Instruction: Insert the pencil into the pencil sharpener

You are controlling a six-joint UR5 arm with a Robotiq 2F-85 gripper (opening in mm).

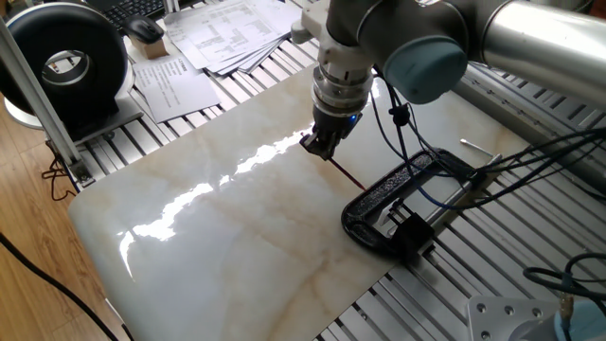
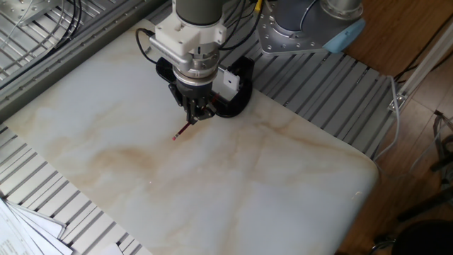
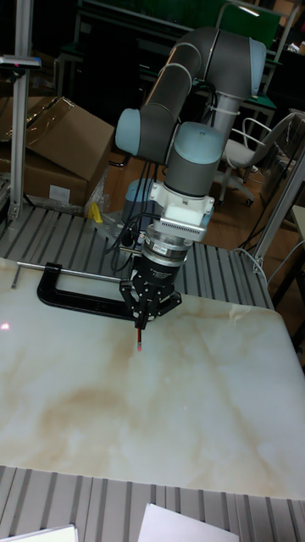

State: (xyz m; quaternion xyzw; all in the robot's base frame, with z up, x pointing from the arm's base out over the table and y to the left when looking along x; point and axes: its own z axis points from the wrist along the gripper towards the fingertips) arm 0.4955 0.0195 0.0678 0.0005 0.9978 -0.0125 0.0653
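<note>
The pencil (image 1: 346, 172) is pinched between the fingers of the gripper (image 1: 319, 144), which is closed on its upper part. Its lower length sticks out below the fingertips at a slant, over the marble slab (image 1: 218, 227). In the other fixed view the free end of the pencil (image 2: 182, 132) points away from the clamp (image 2: 237, 88), while in the tall fixed view the pencil (image 3: 139, 335) hangs nearly straight down under the gripper (image 3: 145, 315). The pencil sharpener (image 1: 414, 231) sits at the slab's edge, touching the clamp (image 1: 398, 194), well apart from the pencil's tip. The arm (image 3: 191, 110) reaches down from above with the wrist pointing almost vertically at the slab, the gripper (image 2: 195, 111) near the clamp's curved end.
</note>
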